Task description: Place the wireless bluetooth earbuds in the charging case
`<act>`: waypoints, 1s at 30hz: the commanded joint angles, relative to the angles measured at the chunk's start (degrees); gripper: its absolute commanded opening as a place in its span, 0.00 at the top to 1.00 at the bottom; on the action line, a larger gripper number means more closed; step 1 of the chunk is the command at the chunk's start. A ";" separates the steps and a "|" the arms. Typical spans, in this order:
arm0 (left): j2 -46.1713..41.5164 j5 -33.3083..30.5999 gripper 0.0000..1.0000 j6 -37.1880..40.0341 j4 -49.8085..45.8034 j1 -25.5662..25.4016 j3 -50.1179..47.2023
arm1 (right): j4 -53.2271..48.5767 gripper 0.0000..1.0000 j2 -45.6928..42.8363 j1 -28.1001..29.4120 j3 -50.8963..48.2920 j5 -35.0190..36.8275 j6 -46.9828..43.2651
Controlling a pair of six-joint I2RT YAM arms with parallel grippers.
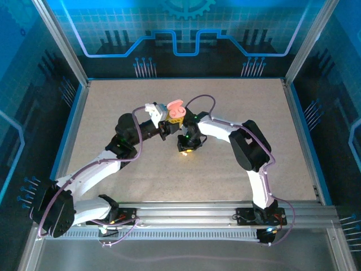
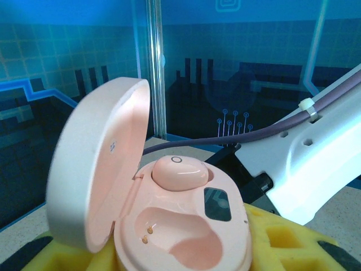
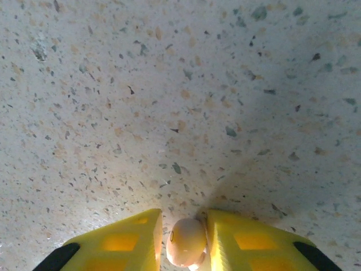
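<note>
My left gripper [image 1: 169, 119] is shut on the open pink charging case [image 1: 176, 110], held above the table with its lid [image 2: 98, 169] swung up to the left. A pink earbud [image 2: 179, 172] sits in the far slot. The near slot [image 2: 180, 237] is empty and its two gold contacts show. Yellow fingers [image 2: 282, 243] flank the case body. My right gripper [image 1: 188, 148] points down close to the speckled table [image 3: 180, 101]. It is closing on a second pink earbud [image 3: 186, 241], which sits between the yellow fingers [image 3: 121, 245] just behind their tips.
The right arm's white link and purple cable [image 2: 304, 152] pass just right of the case. Metal frame posts [image 1: 62, 42] and blue panels wall in the table on three sides. Open tabletop [image 1: 113, 101] lies around both grippers.
</note>
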 commanded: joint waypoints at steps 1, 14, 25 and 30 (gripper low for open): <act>-1.39 -0.37 0.68 0.41 1.13 0.47 0.40 | -2.51 0.72 3.01 1.38 2.67 3.26 -1.41; -2.02 -0.88 0.68 0.63 0.73 0.54 0.09 | -3.85 0.80 0.24 1.04 2.09 3.29 -1.96; -0.98 -0.82 0.68 0.11 0.64 0.55 0.27 | -1.11 0.79 -7.16 -3.63 -5.18 0.38 -2.01; -0.47 -0.73 0.68 -0.25 0.78 0.54 0.41 | -4.32 0.79 -6.44 -4.04 -6.01 2.73 -4.36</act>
